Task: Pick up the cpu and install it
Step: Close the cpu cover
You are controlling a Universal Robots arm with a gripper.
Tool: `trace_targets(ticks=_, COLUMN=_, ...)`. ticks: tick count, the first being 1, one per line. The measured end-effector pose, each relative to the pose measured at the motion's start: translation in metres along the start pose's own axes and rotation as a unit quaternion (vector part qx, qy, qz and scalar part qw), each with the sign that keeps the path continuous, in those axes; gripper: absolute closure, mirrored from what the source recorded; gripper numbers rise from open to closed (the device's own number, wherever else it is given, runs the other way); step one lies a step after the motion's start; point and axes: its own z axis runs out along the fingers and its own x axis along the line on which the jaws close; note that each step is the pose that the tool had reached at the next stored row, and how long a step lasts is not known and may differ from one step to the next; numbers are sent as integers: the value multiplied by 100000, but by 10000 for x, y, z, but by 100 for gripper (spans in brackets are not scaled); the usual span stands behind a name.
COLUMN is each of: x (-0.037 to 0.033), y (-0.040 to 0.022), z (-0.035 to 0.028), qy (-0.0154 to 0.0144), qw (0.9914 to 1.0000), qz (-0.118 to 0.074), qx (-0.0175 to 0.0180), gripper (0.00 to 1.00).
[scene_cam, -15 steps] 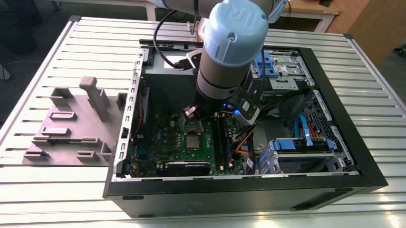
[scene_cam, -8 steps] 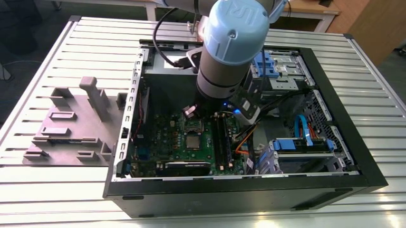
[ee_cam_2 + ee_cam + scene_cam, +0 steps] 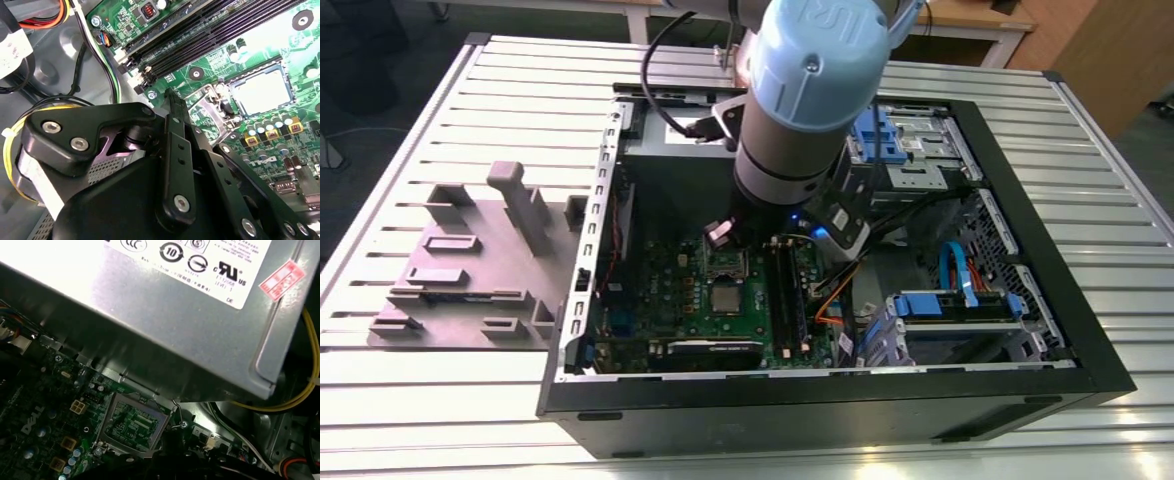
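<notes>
We judge the work far along: the cpu point(image 3: 257, 92) appears to lie, silvery, in the open socket point(image 3: 287, 80) just beyond the end effector point(image 3: 172, 100), which is shut on nothing, while the socket's metal plate point(image 3: 207, 107) looks raised, so clamping seems left to do.

Open black computer case point(image 3: 827, 400) mid-frame, green motherboard point(image 3: 654, 300) inside; grey fixture point(image 3: 467, 270) on slatted counter point(image 3: 440, 400), the exterior view's left.
</notes>
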Motion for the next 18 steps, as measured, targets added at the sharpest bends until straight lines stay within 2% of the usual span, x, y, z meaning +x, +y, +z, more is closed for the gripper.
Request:
trace_targets(ticks=8, x=8, y=-12, z=-60, qy=7, qw=100000, qz=-43, qx=-6, gripper=90)
trace_targets(ticks=18, x=39, y=-71, z=-99, qy=81, qw=99999, qz=-349, qx=-29, gripper=90)
